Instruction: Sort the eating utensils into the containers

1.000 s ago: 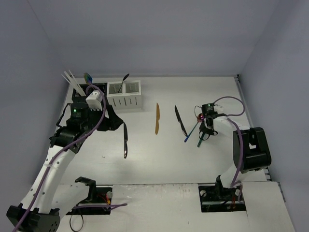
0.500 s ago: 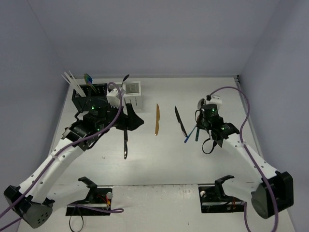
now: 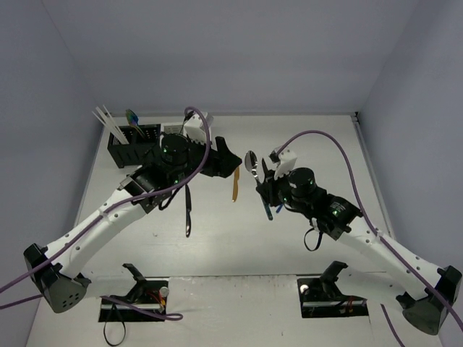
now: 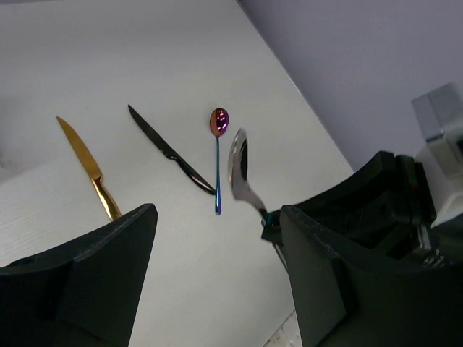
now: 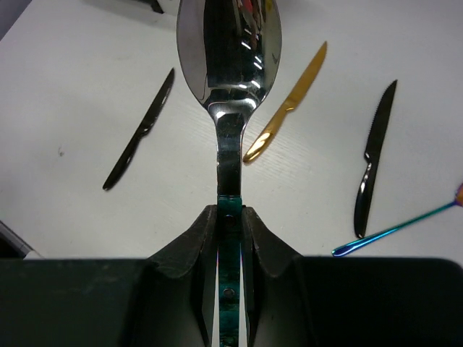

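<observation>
My right gripper [image 3: 265, 189] [image 5: 229, 213] is shut on the teal handle of a silver spoon [image 3: 252, 160] [image 5: 228, 50] and holds it above the table's middle, bowl pointing away. My left gripper [image 3: 230, 157] [image 4: 217, 289] is open and empty, close to the spoon's left. On the table lie a gold knife [image 3: 235, 186] [image 4: 90, 170] [image 5: 286, 116], a black knife [image 4: 166, 148] [image 5: 372, 163], an iridescent blue spoon [image 4: 218, 155] with a pink-purple bowl, and another black knife [image 3: 188, 210] [image 5: 141, 130]. The black caddy [image 3: 134, 141] holds pale chopsticks [image 3: 107, 119]. The white caddy is hidden behind my left arm.
Grey walls close the table in at the back and on both sides. The two arms nearly meet over the middle. The right arm [image 4: 391, 217] fills the right of the left wrist view.
Both arms swung toward the middle. The right gripper carried the silver spoon up and left from the right side. The left gripper moved right, away from the caddies.
</observation>
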You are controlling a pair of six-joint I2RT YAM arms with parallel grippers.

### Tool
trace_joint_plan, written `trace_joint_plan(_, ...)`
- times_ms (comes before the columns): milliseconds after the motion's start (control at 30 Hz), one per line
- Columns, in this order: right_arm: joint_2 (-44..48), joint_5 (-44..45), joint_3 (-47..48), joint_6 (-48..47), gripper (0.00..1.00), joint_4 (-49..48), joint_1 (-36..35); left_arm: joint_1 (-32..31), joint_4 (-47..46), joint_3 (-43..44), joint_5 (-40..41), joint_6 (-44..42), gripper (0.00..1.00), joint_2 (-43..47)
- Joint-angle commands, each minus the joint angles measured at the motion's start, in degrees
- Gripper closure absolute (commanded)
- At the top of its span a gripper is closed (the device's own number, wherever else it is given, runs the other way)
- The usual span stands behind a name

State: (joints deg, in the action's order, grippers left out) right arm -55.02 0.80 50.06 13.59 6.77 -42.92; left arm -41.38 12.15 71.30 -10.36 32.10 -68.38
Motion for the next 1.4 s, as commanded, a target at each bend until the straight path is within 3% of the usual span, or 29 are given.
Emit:
trace_joint_plan(0,-1.26,-1.86,3.33,-1.20,1.00,-6.98,-3.65,-3.13,-3.80,5.90,6.17,-3.66,0.35,-2.58)
trace_joint_plan(200,-2.25,-1.00,3.37,-1.11,1.00,-9.07,-6.11,-5.30,0.90,9.60,10.94,-4.88,0.40,-7.10)
trace_joint_plan(500,-2.02,0.96,2.57,-1.38,1.00,-9.77,-6.31,-7.14,5.95,11.21,13.96,-4.85,0.56,-10.10)
trace_joint_plan(600,-2.12,1.12,2.31,-1.38,0.99,-10.03,-6.31,-7.14,5.59,11.06,13.87,-4.96,0.71,-10.12)
trace_joint_plan(733,-2.49,1.13,2.00,-1.46,0.98,-10.17,-6.30,-7.14,5.16,11.52,13.43,-5.78,0.97,-10.67)
trace_joint_plan(867,-2.46,1.55,1.71,-1.46,0.95,-10.29,-6.30,-7.14,4.43,11.37,13.56,-7.74,1.00,-10.43)
trace_joint_plan(1100,-1.18,4.92,0.34,-1.12,0.39,-10.29,-6.38,-5.96,4.72,11.13,22.20,-15.21,1.00,-8.48)
trace_joint_plan(1233,0.75,11.00,-1.48,0.12,0.24,-9.97,-6.15,-1.13,5.77,13.08,28.84,-22.22,1.00,-8.07)
trace_joint_plan(1367,2.89,15.48,-3.56,1.11,0.20,-9.36,-5.52,8.69,2.85,16.04,32.24,-30.23,1.00,-10.00)
